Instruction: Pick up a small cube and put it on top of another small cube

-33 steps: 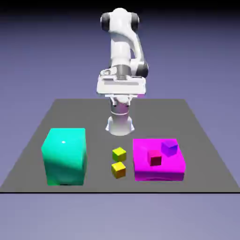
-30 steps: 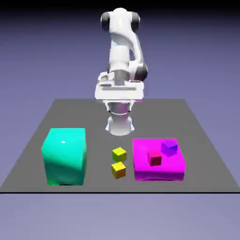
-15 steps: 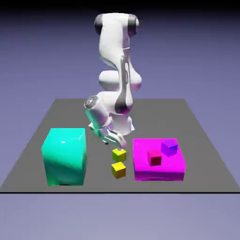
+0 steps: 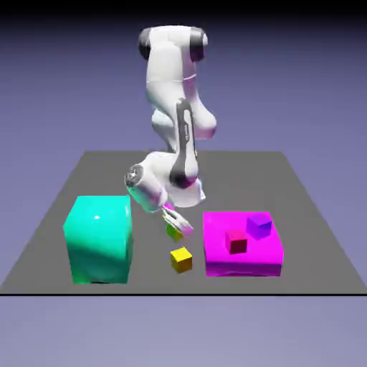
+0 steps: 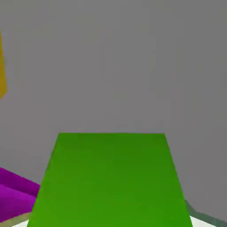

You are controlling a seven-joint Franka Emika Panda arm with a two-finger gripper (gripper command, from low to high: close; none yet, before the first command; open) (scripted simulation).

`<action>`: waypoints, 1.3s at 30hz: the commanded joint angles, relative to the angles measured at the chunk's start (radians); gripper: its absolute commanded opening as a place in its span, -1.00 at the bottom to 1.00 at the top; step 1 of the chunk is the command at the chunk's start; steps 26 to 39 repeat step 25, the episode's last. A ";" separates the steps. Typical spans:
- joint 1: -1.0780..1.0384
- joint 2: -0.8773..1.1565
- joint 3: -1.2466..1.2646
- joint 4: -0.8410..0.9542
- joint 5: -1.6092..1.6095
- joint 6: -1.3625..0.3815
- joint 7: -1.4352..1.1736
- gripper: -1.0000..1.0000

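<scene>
- Green cube (image 5: 111, 181) fills the lower middle of the hand view; its bottom edge is cut off by the frame, so only one broad flat face shows.
- In the exterior view the same cube (image 4: 173, 231) is mostly hidden behind the gripper (image 4: 179, 223); only a sliver of yellow-green shows under the fingers, on the grey table (image 4: 315, 236), between the teal block (image 4: 98, 239) and the magenta block (image 4: 242, 245).
- Gripper state: cannot tell. The finger tips do not show in the hand view, where the green face covers their place, and in the exterior view they are too small and overlapped to separate. Whether they touch the cube is also unclear.
- Yellow cube (image 4: 181, 259) sits on the table just in front of the green one, toward the camera, apart from the gripper. In the hand view only a narrow yellow strip (image 5: 2, 66) shows at the left edge, cut off.
- Magenta block appears in the hand view as a wedge at lower left (image 5: 15, 195), partly behind the green cube.
- Red cube (image 4: 236, 242) and purple cube (image 4: 259, 226) rest on top of the magenta block, near each other; whether they touch is hard to judge.
- Arm bends down steeply from its base; the wrist covers the table behind the green cube.
</scene>
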 commanded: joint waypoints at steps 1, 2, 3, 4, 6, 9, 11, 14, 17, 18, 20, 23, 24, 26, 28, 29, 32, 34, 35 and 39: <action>-0.004 -0.002 0.027 0.032 0.004 -0.018 0.046 -1.00; -0.007 -0.005 0.055 0.063 0.011 -0.036 0.089 -1.00; -0.011 -0.007 0.082 0.095 0.019 -0.054 0.133 -1.00; -0.014 -0.009 0.109 0.127 0.026 -0.071 0.176 -1.00; -0.021 -0.014 0.164 0.190 0.041 -0.107 0.263 -1.00; -0.032 -0.021 0.246 0.285 0.062 -0.160 0.393 -1.00; -0.039 -0.025 0.301 0.348 0.077 -0.195 0.480 -1.00; -0.030 -0.002 0.327 0.355 0.087 -0.165 0.508 -1.00; 0.003 0.071 0.343 0.304 0.101 -0.034 0.493 -1.00; 0.005 0.074 0.343 0.302 0.102 -0.030 0.493 -1.00; 0.005 0.074 0.343 0.302 0.102 -0.030 0.493 1.00; -0.029 0.000 0.328 0.353 0.088 -0.160 0.508 1.00; -0.040 -0.024 0.322 0.370 0.083 -0.204 0.513 1.00; -0.042 -0.027 0.322 0.372 0.083 -0.208 0.513 1.00; -0.042 -0.027 0.322 0.372 0.083 -0.208 0.513 1.00; -0.042 -0.027 0.322 0.372 0.083 -0.208 0.513 1.00; -0.042 -0.027 0.322 0.372 0.083 -0.208 0.513 1.00; -0.042 -0.027 0.322 0.372 0.083 -0.208 0.513 1.00; -0.042 -0.027 0.322 0.372 0.083 -0.208 0.513 1.00; -0.042 -0.027 0.322 0.372 0.083 -0.208 0.513 1.00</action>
